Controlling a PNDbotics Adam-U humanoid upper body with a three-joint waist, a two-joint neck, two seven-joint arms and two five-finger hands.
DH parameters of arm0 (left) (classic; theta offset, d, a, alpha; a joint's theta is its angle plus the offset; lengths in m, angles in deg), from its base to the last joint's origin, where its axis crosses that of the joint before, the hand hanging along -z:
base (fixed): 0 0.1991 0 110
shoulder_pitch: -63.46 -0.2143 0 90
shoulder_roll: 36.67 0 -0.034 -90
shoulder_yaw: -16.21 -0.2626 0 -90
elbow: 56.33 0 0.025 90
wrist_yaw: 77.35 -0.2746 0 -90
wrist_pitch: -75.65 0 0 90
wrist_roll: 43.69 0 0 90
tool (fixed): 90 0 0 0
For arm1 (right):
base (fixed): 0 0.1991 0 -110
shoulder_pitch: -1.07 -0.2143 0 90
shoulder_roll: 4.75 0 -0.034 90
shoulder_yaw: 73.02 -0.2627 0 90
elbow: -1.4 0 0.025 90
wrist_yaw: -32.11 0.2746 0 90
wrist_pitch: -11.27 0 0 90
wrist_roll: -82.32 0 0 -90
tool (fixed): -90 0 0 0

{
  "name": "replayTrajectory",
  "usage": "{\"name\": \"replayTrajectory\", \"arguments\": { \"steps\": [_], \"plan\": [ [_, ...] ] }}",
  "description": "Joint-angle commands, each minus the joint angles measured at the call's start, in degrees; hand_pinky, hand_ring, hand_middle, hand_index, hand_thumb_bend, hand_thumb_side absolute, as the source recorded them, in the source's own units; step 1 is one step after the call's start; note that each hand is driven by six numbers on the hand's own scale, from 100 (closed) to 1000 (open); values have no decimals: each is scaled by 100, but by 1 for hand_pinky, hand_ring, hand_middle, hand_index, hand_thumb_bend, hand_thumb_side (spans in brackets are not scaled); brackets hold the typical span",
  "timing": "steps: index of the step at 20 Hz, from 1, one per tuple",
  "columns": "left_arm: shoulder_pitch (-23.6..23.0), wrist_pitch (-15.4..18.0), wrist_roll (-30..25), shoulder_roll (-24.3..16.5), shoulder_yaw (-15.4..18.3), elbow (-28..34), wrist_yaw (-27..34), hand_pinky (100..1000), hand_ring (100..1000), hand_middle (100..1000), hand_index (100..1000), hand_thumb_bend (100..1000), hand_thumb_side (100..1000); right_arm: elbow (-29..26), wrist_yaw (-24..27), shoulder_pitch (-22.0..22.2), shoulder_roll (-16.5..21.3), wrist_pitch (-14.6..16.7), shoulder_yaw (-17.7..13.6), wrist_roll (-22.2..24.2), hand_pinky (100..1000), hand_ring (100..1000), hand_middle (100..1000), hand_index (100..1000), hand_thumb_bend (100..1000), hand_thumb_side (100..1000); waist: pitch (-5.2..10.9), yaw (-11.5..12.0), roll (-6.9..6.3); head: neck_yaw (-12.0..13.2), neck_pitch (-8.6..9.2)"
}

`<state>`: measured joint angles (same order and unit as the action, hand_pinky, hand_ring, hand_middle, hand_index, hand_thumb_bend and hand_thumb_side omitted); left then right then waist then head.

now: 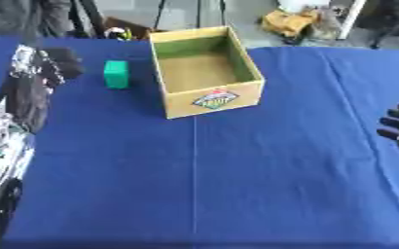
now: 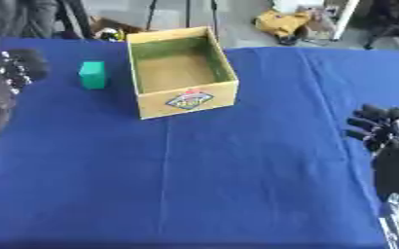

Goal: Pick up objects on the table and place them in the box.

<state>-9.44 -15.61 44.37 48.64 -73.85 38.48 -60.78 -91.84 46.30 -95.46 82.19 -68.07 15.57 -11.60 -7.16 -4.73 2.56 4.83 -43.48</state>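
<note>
Proximity settles which arm should act: the green block (image 1: pixel 115 74) stands on the blue tabletop (image 1: pixel 237 170) at the far left, just to the right of the left robot hand (image 1: pixel 56 62), with a narrow strip of cloth showing between them. That hand hangs at about the same depth as the block, its dark fingers curled and holding nothing, so a short sideways reach to the right would bring it onto the target.

The block looks upright, its sides roughly equal, which allows closing across its left-right width.

Immediately right of the block, with a small gap, sits the open cardboard box (image 1: pixel 213 99), apparently empty, its labelled wall facing near. The carry would therefore be brief: lift, cross the left wall, let go.

At the near right edge the right robot hand (image 2: pixel 375 127) rests idle, fingers spread open, holding nothing, well apart from both block and box and poorly placed for this pick.
</note>
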Motion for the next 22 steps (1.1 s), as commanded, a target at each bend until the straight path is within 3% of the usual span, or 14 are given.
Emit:
{"name": "replayTrajectory", "arguments": {
  "steps": [1,7,12,17,19,22],
  "plan": [
    [64,6,-26,-129,111,82,-33,810,670,621,714,516,1000,-67,5,-40,149,7,-54,15,728,754,716,798,100,1000,76,-2,-12,-13,-26],
    [230,23,-52,-300,150,-13,-210,811,673,624,718,511,974,-65,5,-37,157,5,-49,19,728,754,716,798,100,1000,86,-10,-14,-12,-9],
    [671,91,-281,-702,199,-324,-1060,809,683,638,729,456,833,-62,2,-23,169,5,-41,27,728,754,716,798,100,1000,103,-18,-9,2,-12],
    [1647,349,-1107,-1378,50,-1421,-3320,802,742,706,788,494,627,-59,-1,-6,180,4,-23,43,728,754,716,798,100,1000,116,-71,-8,15,-2],
    [2149,627,-1543,-1543,-49,-2000,-4398,790,763,731,818,560,511,-58,-4,-8,178,2,-12,54,728,754,716,798,100,1000,109,-104,-6,23,11],
    [2891,1259,-2108,-1626,-186,-2879,-5922,774,782,753,854,653,452,-62,-5,-29,181,2,7,73,728,754,716,798,100,1000,81,-167,-10,41,47]
  ]
}}
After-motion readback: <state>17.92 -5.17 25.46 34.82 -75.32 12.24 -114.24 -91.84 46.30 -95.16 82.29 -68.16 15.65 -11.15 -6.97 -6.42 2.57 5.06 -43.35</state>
